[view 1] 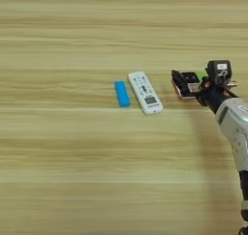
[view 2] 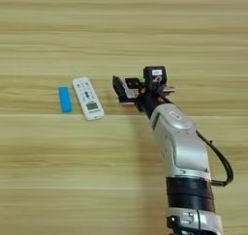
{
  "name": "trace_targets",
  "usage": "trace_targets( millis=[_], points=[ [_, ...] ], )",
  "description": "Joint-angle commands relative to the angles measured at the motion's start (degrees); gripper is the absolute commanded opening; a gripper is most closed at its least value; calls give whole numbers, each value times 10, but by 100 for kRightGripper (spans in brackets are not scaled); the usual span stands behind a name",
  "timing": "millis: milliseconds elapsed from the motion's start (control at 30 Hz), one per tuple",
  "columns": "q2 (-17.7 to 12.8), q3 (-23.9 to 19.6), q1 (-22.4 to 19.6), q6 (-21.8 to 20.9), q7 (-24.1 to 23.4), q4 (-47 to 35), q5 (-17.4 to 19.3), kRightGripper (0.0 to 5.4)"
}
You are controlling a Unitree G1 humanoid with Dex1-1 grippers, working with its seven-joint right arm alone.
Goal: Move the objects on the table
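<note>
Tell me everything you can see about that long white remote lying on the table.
The white remote is a long, slim bar with rounded ends, plastic by its look. Small buttons cover its far half and a little grey screen sits near its near end. It lies flat on the wooden table, face up, angled with its far end leaning left. A blue bar lies close on its left, apart from it. The gripper is off to its right, not touching it.
</note>
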Motion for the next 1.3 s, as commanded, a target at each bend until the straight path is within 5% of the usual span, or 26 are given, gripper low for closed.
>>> trace_targets(
  millis=[33,533,1300],
  points=[
    [-5,11,-1,16,-1,-77,8,538],
    [11,78,37,57,11,-140,1,538],
    [19,121,15,40,11,-47,-49,538]
  ],
)
